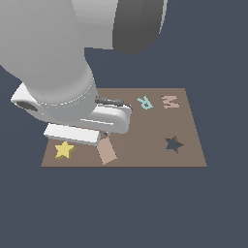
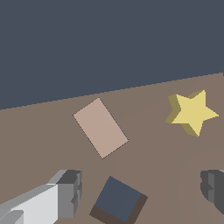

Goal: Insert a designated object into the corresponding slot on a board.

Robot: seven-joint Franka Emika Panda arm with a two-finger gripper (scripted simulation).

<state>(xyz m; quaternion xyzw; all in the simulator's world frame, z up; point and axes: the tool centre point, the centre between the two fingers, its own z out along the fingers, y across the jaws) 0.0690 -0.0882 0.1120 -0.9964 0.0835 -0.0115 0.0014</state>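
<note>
- The board [image 1: 145, 140] is a flat matte brown rectangle on the plain dark grey-blue worktop [image 1: 121, 208]
- The yellow star [image 1: 64, 149], a small thick five-pointed piece, lies flat at the board's near corner on the exterior view's left
- A smooth tan rectangular block [image 1: 106, 151] lies tilted just beside it
- The star-shaped slot [image 1: 174, 144] shows dark toward the exterior view's right, well apart from the star
- A dark square cutout [image 2: 119, 199] sits between the fingers in the wrist view
- A pale blue letter R [image 1: 144, 102] and a tan letter [image 1: 170, 101] lie at the far edge
- The end effector [image 2: 140, 190] hovers released, fingers [image 2: 70, 188] spread and holding nothing; the star lies to one side of it, outside the jaws
</note>
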